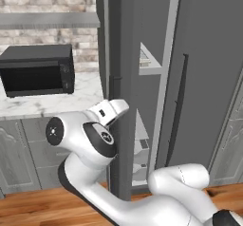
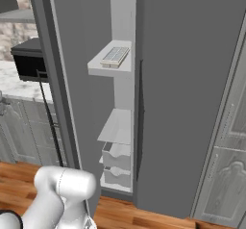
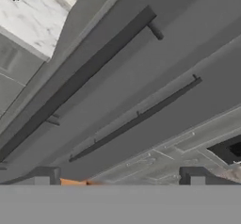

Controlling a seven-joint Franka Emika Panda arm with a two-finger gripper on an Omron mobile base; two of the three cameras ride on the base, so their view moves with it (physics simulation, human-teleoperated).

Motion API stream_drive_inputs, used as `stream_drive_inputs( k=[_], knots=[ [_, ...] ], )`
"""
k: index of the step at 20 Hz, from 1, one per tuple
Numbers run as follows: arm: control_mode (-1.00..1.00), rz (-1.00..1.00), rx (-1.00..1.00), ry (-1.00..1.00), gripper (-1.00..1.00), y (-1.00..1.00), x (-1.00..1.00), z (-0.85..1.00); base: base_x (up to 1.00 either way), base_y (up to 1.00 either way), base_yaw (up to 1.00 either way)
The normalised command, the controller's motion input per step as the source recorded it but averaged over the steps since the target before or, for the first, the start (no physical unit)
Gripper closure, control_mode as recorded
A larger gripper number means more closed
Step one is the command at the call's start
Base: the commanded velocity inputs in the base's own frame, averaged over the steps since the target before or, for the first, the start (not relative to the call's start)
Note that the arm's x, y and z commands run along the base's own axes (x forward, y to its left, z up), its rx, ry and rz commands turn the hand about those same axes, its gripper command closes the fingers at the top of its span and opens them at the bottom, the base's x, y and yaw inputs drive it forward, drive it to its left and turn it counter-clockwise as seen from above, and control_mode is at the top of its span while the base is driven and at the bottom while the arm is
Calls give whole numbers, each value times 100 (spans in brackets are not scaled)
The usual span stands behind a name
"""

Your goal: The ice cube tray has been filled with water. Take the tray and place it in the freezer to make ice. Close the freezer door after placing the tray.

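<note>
The ice cube tray lies flat on the freezer's upper pale shelf, its cells showing the pale water sheen; it also peeks out past the door as the tray. The freezer door stands partly open, seen edge-on as the door. My hand is at the door's outer face, left of its edge. In the hand view my gripper is open with nothing between its fingertips, facing the door's bar handle.
The right freezer door is shut, with its handle. A black microwave sits on the marble counter to the left. Grey arched cabinets flank the appliance. Drawers sit low inside.
</note>
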Motion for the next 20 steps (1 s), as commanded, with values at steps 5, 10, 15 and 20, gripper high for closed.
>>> stream_drive_inputs(
  k=[5,10,15,20],
  knots=[
    [-100,0,-11,3,-100,1,25,-31,0,0,0],
    [-100,0,-13,4,-100,0,28,-35,0,0,0],
    [-100,0,-13,8,-100,4,23,-27,0,0,0],
    [-100,0,-9,11,-100,3,22,-18,0,0,0]
  ],
)
